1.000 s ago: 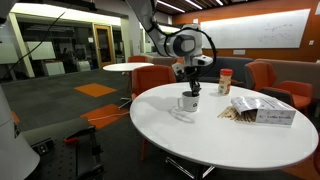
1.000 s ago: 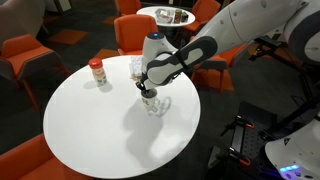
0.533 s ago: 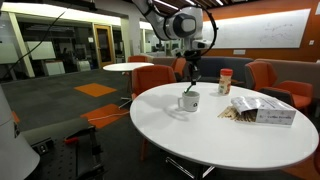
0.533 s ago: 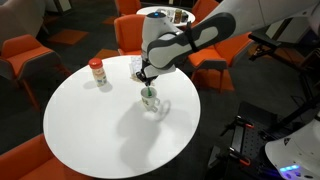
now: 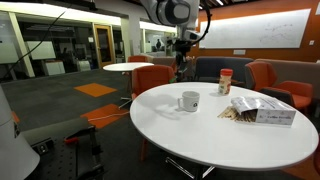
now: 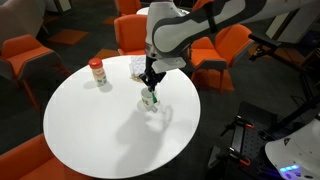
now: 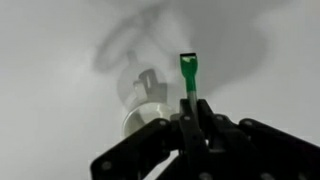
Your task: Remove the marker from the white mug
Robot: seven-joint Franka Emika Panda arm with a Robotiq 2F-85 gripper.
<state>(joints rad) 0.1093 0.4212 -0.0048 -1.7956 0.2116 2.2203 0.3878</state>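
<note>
In an exterior view, the tool [image 5: 181, 58] hangs well above the mug [image 5: 189, 100], which stands on the desk [image 5: 230, 140]; the marker is too small to see. In an exterior view, the tool [image 6: 150, 78] partly hides the mug [image 6: 154, 101]. In the wrist view, the tool [image 7: 190, 105] is clamped on the marker [image 7: 187, 72], a slim green stick above the blurred mug [image 7: 143, 115].

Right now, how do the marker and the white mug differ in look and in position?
The marker is slim and green; the white mug is broad and white. The marker hangs in the air, clamped in the gripper; the white mug stands on the table. The marker is wholly outside the white mug. Both are roughly upright.
</note>
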